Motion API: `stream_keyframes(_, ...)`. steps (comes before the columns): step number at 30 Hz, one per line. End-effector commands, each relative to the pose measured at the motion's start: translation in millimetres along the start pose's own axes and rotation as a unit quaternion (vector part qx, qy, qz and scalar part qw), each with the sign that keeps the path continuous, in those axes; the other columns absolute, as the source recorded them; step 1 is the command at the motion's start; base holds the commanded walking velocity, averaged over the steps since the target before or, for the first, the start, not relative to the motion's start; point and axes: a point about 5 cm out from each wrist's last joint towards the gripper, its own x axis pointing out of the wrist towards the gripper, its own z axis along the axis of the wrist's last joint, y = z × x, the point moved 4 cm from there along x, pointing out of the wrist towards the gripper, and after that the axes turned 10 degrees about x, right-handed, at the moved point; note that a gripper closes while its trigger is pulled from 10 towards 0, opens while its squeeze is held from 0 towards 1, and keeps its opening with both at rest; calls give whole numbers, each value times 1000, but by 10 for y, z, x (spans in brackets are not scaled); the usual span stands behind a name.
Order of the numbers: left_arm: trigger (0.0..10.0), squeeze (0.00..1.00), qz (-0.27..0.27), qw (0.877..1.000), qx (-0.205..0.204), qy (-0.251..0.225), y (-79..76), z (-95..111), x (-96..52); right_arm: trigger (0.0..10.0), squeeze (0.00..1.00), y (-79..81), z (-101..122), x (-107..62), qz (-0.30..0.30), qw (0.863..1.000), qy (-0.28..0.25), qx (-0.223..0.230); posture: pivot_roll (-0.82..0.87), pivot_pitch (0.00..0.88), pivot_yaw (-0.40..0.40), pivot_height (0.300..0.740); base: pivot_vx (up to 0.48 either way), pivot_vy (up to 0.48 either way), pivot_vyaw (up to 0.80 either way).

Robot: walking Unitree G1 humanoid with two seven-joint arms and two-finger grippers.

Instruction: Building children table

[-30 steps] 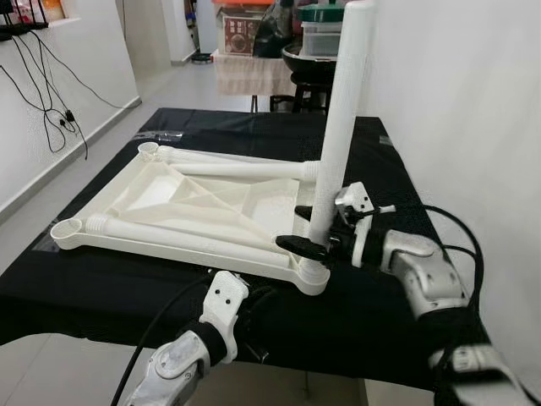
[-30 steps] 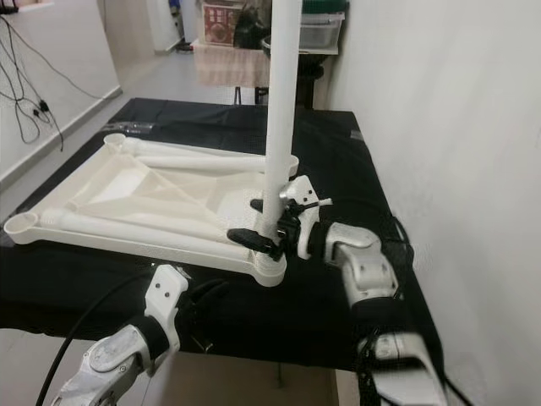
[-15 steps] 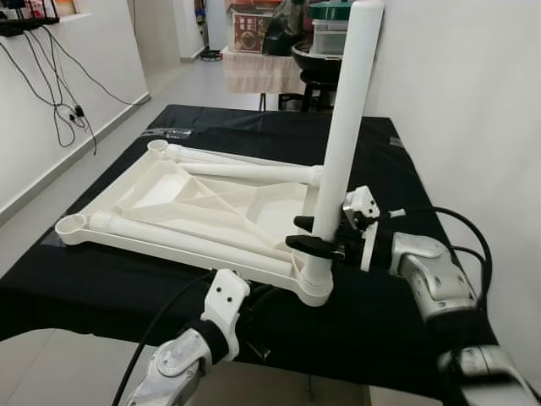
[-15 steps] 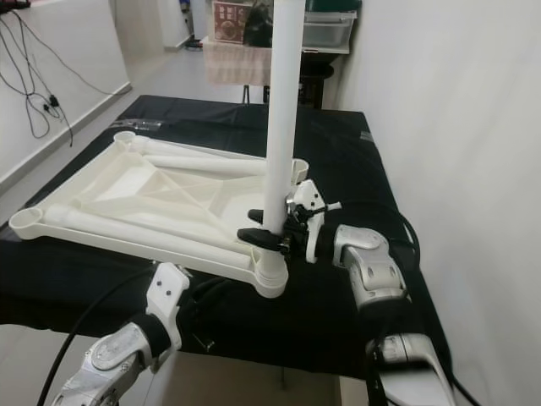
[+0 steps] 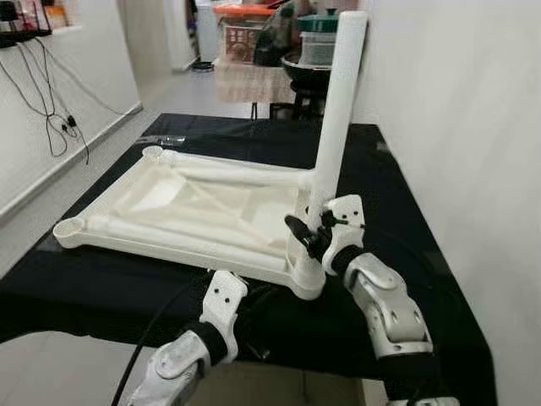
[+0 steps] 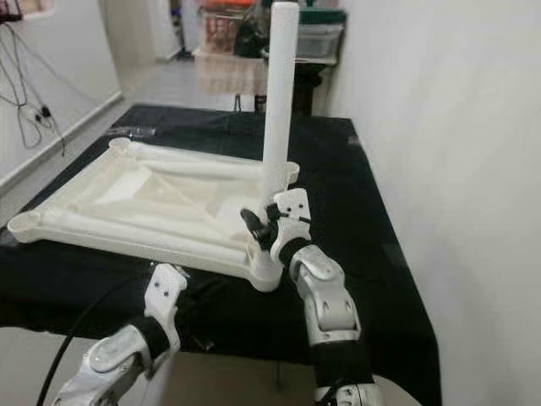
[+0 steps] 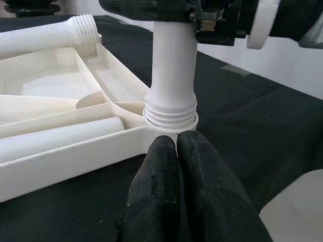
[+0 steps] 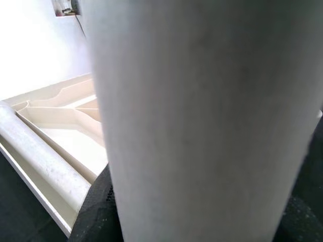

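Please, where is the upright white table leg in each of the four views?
Left eye view: upright leg, right of centre, right gripper around it.
Right eye view: centre.
Left wrist view: top centre.
Right wrist view: very close.
Shared landmark: corner socket.

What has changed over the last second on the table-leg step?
The right arm swung round: its forearm, earlier reaching in from the right, now comes up from below. The right pincer stayed clamped low on the upright leg. The leg remains in the corner socket of the tabletop; the left pincer stays shut near that socket.
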Motion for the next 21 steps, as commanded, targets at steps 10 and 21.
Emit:
stream_keyframes(10, 10000, 0, -8, 1000, -1, 9, 10, -54, 17, 10000, 0, 246, 41, -125, 284, 956, 59, -43, 2, 0, -58, 740, 0, 0, 0)
stream_keyframes(21, 10000, 0, -8, 1000, -3, 11, -7, -78, 20, 0, 0, 137, 195, -157, 410, 904, 115, -27, 11, 0, -57, 740, 0, 0, 0)
